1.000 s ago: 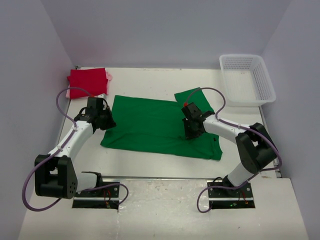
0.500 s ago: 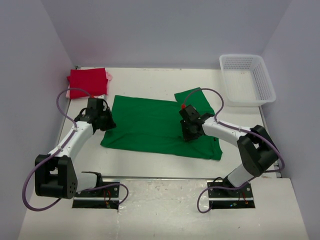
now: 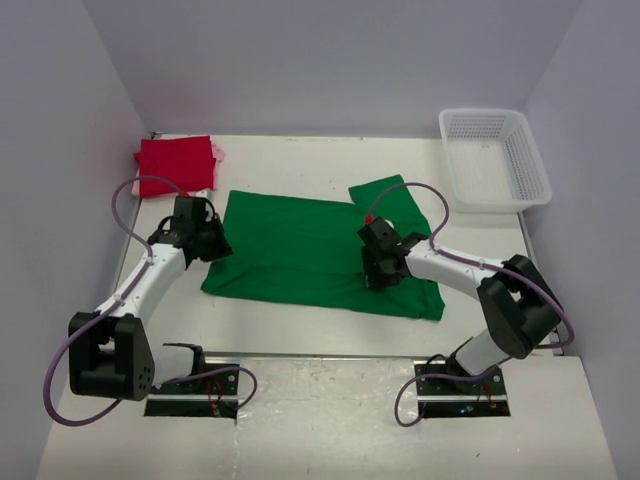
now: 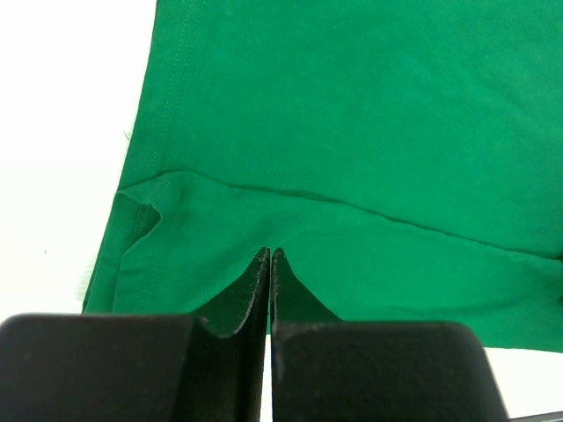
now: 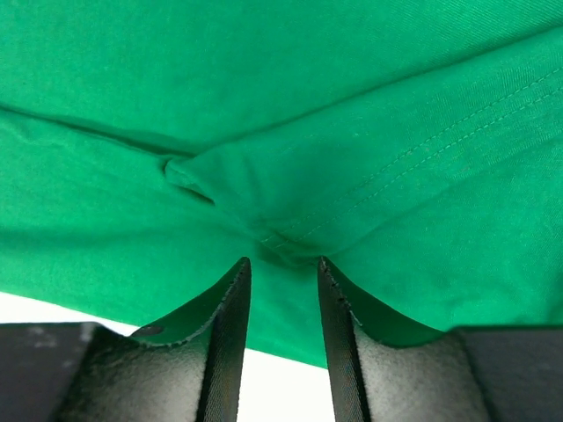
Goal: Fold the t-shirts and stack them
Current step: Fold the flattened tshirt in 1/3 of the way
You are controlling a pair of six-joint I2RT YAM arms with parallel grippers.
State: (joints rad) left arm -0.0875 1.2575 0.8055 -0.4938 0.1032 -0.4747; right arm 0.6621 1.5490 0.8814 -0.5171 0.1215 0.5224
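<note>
A bright green t-shirt (image 3: 300, 245) lies flat across the middle of the table, one sleeve sticking out at the back right. My left gripper (image 3: 211, 246) is shut, its tips hovering over the shirt's left edge (image 4: 369, 132) beside a folded-over corner; no cloth shows between the fingers (image 4: 269, 253). My right gripper (image 3: 381, 276) is low over the shirt's right part. Its jaws stand apart over the green cloth (image 5: 264, 88), with a bunched seam just beyond the tips (image 5: 283, 261). A folded red t-shirt (image 3: 176, 163) lies at the back left on a pale pink one (image 3: 218, 152).
A white mesh basket (image 3: 495, 158) stands at the back right corner. White walls close the table on the left, back and right. Purple cables loop from both arms above the shirt's ends.
My right gripper has slid a little toward the near edge over the shirt, and its jaws have widened. The left arm has not moved.
</note>
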